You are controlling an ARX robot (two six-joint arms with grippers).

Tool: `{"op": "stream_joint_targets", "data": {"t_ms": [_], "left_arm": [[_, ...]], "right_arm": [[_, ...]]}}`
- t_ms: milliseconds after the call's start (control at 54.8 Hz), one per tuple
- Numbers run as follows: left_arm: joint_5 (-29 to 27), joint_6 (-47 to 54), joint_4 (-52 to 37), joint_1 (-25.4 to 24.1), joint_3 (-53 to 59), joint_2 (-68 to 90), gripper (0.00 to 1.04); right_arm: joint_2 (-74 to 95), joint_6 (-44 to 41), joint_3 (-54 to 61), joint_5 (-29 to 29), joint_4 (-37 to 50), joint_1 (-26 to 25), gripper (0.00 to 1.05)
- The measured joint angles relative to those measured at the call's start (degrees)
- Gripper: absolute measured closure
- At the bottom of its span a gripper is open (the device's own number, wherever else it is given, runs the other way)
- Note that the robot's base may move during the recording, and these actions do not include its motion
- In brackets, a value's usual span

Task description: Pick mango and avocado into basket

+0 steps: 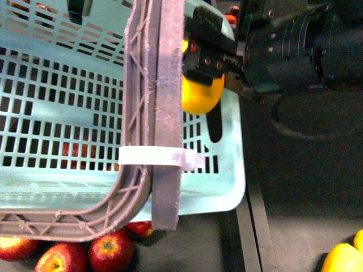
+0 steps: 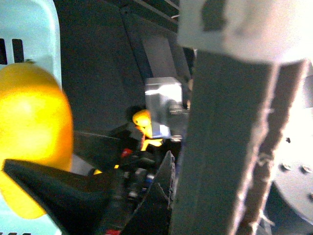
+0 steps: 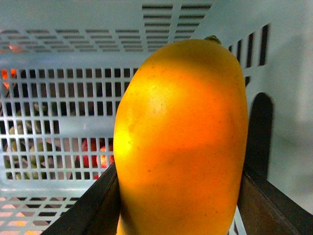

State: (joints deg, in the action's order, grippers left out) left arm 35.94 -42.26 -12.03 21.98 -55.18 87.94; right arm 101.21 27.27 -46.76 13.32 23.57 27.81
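The aqua basket (image 1: 62, 119) fills the left of the front view, close to the camera, with its two brown-grey handles (image 1: 161, 113) bound by a white zip tie (image 1: 161, 157). My left gripper (image 2: 168, 196) is shut on the basket handle (image 2: 220, 147), which blocks most of the left wrist view. My right gripper (image 1: 207, 68) is shut on the yellow-orange mango (image 1: 198, 93) just beyond the handles, by the basket's right wall. In the right wrist view the mango (image 3: 181, 137) stands upright between the dark fingers (image 3: 93, 205), with the basket's lattice wall (image 3: 58, 98) behind it. The avocado is out of view.
Red apples (image 1: 110, 249) lie on the dark surface under the basket's near edge, and more red shows through the lattice (image 3: 95, 152). A yellow fruit (image 1: 343, 258) sits at the bottom right. The right arm's black body (image 1: 295, 45) fills the upper right.
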Motion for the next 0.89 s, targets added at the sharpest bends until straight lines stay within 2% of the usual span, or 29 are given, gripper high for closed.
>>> {"op": "stream_joint_targets", "data": {"t_ms": [566, 894], "left_arm": [[0.02, -1.03, 0.00, 0.50, -0.04, -0.20, 0.98], [0.24, -1.11, 0.00, 0.52, -0.04, -0.20, 0.98]], "right_arm": [[-2.69, 0.52, 0.90, 0.37, -0.13, -2.99, 0.48], [-2.95, 3.98, 1.16, 0.48, 2.71, 1.90, 0.48]]}}
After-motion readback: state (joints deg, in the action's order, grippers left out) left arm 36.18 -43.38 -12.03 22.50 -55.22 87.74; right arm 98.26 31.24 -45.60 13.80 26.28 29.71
